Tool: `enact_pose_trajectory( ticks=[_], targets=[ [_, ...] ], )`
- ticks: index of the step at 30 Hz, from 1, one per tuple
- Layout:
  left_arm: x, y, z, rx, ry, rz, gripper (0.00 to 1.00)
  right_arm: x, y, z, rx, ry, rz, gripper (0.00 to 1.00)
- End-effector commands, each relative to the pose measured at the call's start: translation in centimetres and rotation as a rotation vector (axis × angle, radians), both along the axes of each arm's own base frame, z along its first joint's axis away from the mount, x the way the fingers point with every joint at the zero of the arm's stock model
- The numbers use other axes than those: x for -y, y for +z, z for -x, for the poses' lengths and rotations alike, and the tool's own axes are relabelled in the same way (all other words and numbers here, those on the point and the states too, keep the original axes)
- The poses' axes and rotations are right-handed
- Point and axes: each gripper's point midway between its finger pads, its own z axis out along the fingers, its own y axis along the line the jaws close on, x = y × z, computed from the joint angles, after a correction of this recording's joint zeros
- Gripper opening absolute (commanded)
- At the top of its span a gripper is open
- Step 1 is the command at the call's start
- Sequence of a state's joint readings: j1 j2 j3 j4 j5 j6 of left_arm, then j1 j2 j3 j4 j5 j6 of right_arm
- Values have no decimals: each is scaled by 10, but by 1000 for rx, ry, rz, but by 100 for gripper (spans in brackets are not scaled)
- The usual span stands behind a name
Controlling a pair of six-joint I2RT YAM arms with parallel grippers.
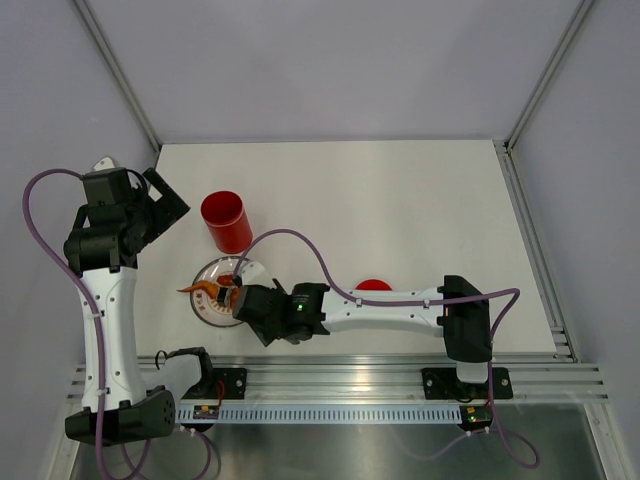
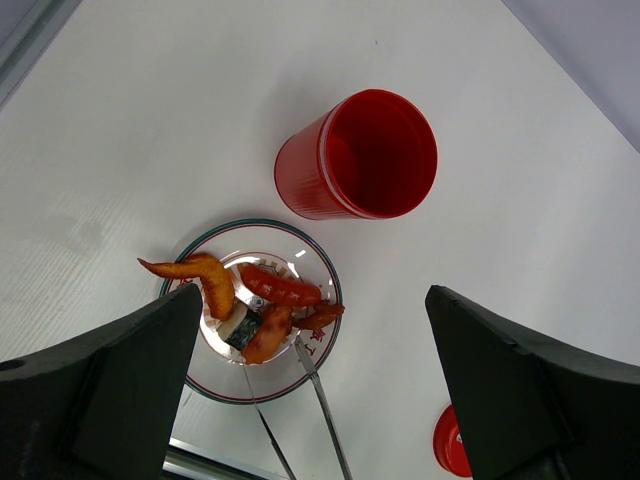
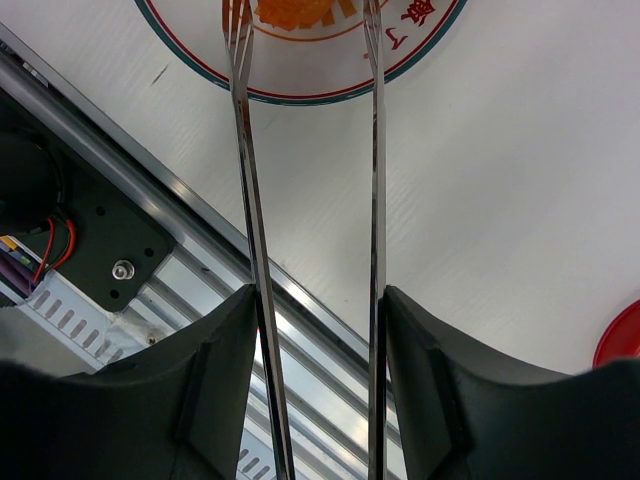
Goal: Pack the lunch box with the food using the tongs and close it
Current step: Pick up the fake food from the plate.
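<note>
White table [image 1: 400, 200]. The left claw [image 2: 312, 295] hangs over the left side, spread wide and gripping nothing. The red lunch box [image 2: 360, 155] stands upright near the left edge, lid off. The clear plate [image 2: 300, 232] is just beside it, toward the near-left corner. The right claw [image 3: 320, 295] is clamped on the tongs [image 3: 245, 180], tips apart over the plate's near rim. The red lid [image 1: 374, 285] lies flat by the near edge. The food [image 2: 270, 300] is all piled on the plate.

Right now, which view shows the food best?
Left wrist: the food lies unobstructed on the plate, each piece distinct. The top view shows it small, next to the right arm. The right wrist shows only the plate's edge, the tongs and a bit of food.
</note>
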State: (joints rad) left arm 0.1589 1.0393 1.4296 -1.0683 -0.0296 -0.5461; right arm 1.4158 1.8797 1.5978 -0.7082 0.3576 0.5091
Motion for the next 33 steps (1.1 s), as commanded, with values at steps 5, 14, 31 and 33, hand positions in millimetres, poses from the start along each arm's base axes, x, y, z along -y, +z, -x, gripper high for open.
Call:
enact_pose_trajectory(
  ticks=[5,14,31,33],
  targets=[
    [0,9,-1,40,-19,-16,99,-15,23,-2,35,5,-62,56],
    [0,8,-3,41,-21,-12,99,-17,48,3,69,23,-96,55],
    [-1,9,-3,41,-18,-15,99,-39,43,-10,138,53,-56,57],
    [-1,10,-3,43,-18,-19,99,-40,39,-10,132,61,-49,57]
  ],
)
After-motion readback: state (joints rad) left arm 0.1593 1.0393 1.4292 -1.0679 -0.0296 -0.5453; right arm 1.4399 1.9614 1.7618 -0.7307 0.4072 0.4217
